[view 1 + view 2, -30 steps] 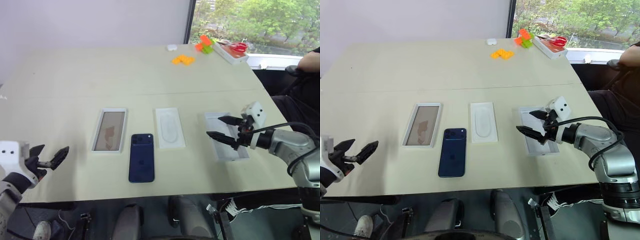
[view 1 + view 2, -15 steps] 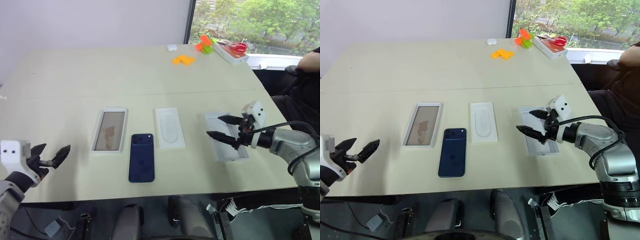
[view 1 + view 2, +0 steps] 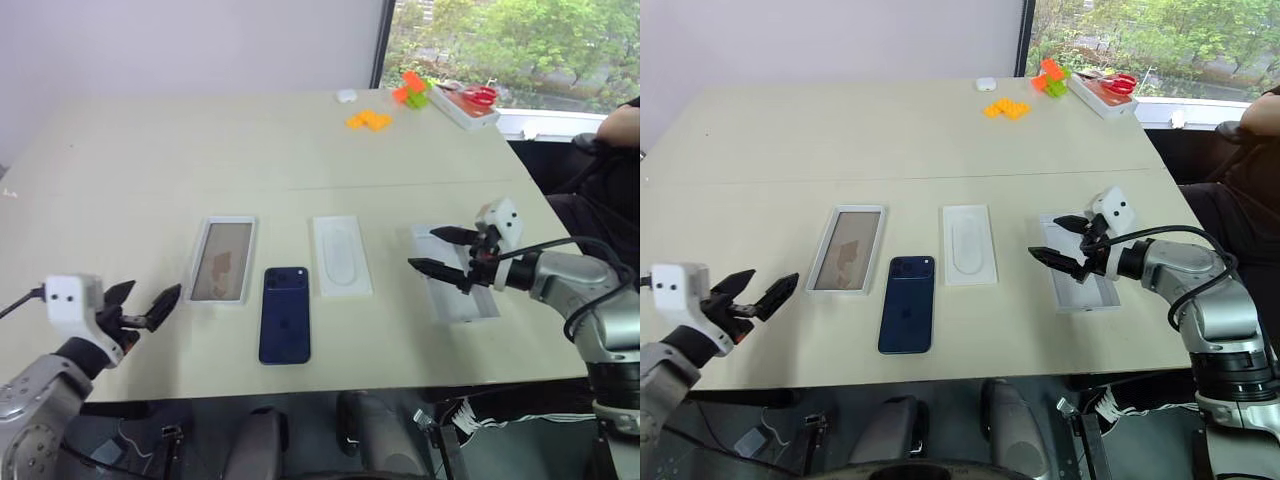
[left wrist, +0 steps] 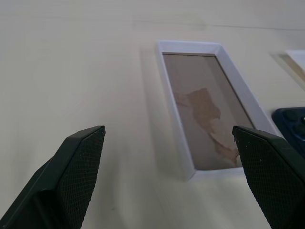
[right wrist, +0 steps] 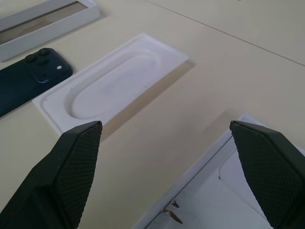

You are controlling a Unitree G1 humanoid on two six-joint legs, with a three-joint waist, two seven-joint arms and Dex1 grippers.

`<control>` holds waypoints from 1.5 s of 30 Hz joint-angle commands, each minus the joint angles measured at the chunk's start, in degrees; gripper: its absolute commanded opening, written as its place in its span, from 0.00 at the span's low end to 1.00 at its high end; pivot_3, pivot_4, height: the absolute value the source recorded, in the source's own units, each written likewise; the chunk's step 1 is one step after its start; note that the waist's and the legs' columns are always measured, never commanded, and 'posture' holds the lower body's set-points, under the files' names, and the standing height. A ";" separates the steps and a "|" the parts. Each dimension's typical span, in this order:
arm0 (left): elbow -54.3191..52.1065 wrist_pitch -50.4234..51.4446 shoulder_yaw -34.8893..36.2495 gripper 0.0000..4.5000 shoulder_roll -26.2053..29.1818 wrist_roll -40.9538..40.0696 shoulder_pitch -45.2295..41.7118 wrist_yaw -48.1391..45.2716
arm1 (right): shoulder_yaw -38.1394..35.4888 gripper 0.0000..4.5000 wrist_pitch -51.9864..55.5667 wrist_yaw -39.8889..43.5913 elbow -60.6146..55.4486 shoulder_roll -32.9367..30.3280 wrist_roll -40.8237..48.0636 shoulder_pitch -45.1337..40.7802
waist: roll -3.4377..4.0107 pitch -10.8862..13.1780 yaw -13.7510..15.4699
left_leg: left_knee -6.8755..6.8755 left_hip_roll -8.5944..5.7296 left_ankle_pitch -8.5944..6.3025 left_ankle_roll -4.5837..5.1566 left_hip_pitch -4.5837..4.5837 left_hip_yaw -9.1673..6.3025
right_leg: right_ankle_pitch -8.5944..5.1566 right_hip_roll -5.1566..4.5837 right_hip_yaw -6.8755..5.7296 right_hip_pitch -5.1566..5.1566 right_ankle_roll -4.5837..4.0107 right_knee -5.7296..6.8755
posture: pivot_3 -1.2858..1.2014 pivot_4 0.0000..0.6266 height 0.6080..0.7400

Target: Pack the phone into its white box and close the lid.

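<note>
Phone (image 3: pixel 284 327) lies flat on the tabletop (image 3: pixel 200 160), camera side up, just beside the white box (image 3: pixel 220 274). Glossy, thin and rigid, it looks slippery; best pinched across its long edges. Left gripper (image 3: pixel 142 305) and right gripper (image 3: pixel 440 252) both gape, holding nothing; the lid (image 3: pixel 452 287) sits under the right.

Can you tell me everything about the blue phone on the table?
The phone is dark navy blue, a flat rounded rectangle with a shiny back facing up. A wide camera bump spans its far end. It lies flat on the table, between the white box and a white insert tray. Nothing touches it.
</note>
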 commanded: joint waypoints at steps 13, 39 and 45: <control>-8.29 10.84 -17.03 1.00 -5.61 -12.32 -14.76 13.41 | -1.88 1.00 -1.45 -0.61 -4.25 -0.40 0.21 1.11 | 0.01 0.00 0.20 | 0.00 -0.04 0.00 0.00 0.00 -0.06 | 0.01 -0.01 -0.01 0.30 0.02 0.00 | 0.52 0.24 0.89; 19.32 43.00 -14.01 1.00 -30.84 -15.59 -49.49 46.14 | -0.63 1.00 -0.74 0.84 -15.51 -2.41 1.49 5.22 | 0.00 0.01 0.31 | 0.61 -0.20 0.00 0.00 -0.06 -0.37 | 0.12 -0.02 -0.20 0.36 0.18 0.06 | 0.52 0.24 0.89; 26.72 43.27 -10.89 1.00 -35.58 -12.04 -55.42 46.28 | -0.99 1.00 -0.06 0.05 -17.15 -2.02 1.96 5.68 | -0.01 0.01 0.35 | 0.62 -0.24 -0.01 0.00 -0.07 -0.38 | 0.11 -0.06 -0.20 0.36 0.15 0.04 | 0.52 0.24 0.89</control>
